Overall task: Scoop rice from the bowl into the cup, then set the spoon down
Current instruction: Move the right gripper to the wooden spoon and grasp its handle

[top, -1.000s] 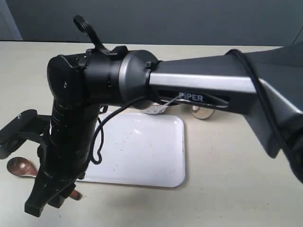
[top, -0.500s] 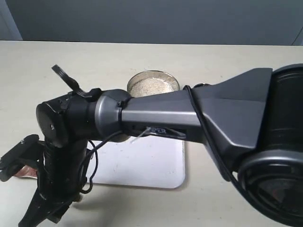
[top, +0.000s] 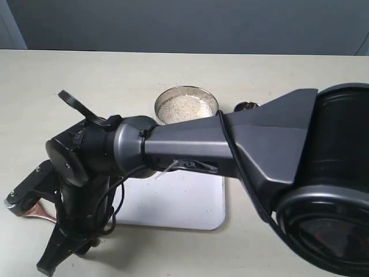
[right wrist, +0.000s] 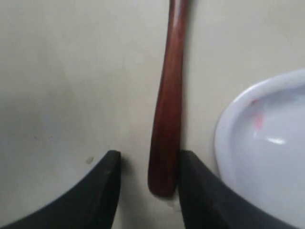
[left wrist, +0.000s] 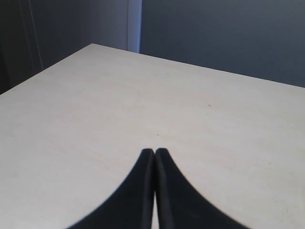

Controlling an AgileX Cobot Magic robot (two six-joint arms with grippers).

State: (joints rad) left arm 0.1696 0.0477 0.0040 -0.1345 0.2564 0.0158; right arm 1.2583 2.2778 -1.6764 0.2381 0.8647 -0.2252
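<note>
The dark wooden spoon (right wrist: 167,114) lies flat on the table beside the white tray. Its handle end sits between the open fingers of my right gripper (right wrist: 150,156), close against one finger (right wrist: 200,191) and apart from the other. In the exterior view that gripper (top: 63,251) hangs low at the front left, and only a sliver of the spoon (top: 36,211) shows. The steel bowl (top: 185,92) holds white rice (top: 185,106) at the back. The cup (top: 247,106) peeks out behind the arm. My left gripper (left wrist: 155,151) is shut and empty over bare table.
A white tray (top: 184,202) lies in the middle of the table, its rounded rim (right wrist: 228,129) right beside the spoon handle. The right arm (top: 230,144) reaches across the scene and hides much of the tray and table.
The right arm has swung lower and toward the front left, uncovering the bowl of rice and hiding most of the spoon. Its jaws stayed open.
</note>
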